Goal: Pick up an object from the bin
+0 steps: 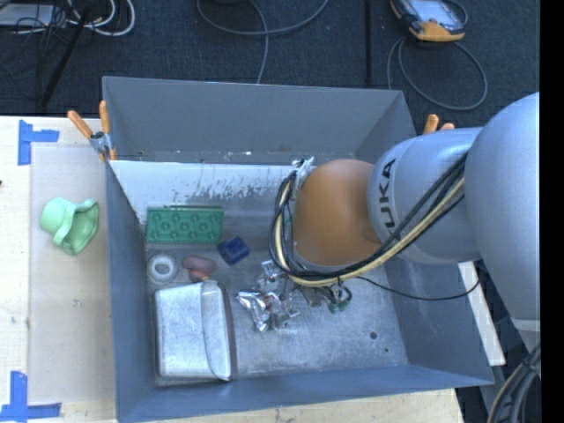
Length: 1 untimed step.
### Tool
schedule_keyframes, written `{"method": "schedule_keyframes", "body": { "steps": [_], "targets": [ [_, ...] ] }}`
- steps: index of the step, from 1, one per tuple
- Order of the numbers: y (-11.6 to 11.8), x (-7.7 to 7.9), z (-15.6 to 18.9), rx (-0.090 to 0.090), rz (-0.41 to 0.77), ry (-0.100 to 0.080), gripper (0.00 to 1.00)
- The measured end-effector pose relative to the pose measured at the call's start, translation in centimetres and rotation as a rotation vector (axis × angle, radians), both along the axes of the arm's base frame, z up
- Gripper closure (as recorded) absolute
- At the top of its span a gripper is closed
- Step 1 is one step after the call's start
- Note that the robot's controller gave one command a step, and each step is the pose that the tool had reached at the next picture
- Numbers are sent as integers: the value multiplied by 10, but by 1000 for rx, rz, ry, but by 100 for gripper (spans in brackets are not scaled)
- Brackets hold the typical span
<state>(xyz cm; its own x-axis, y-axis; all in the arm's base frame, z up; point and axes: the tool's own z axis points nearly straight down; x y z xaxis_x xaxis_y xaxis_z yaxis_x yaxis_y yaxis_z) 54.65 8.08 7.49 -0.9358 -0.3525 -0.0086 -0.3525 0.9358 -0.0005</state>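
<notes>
Hanging low: gripper (267,305) | scuffed grey bin (370,346) | dark carpet (308,55) beyond

The arm's orange cover (330,210) and cables (280,236) hide the bin (264,130) floor beneath them; a small green thing (340,303) at their edge is too small to name.

Pale green plastic piece (69,225) on pale board, cables (265,55) on dark carpet (344,55)
</notes>
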Motion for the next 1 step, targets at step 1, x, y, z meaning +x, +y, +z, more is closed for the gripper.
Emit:
{"method": "schedule_keyframes", "body": {
  "steps": [1],
  "targets": [
    [10,19,156,-1,-4,-1,100]
  ]
}}
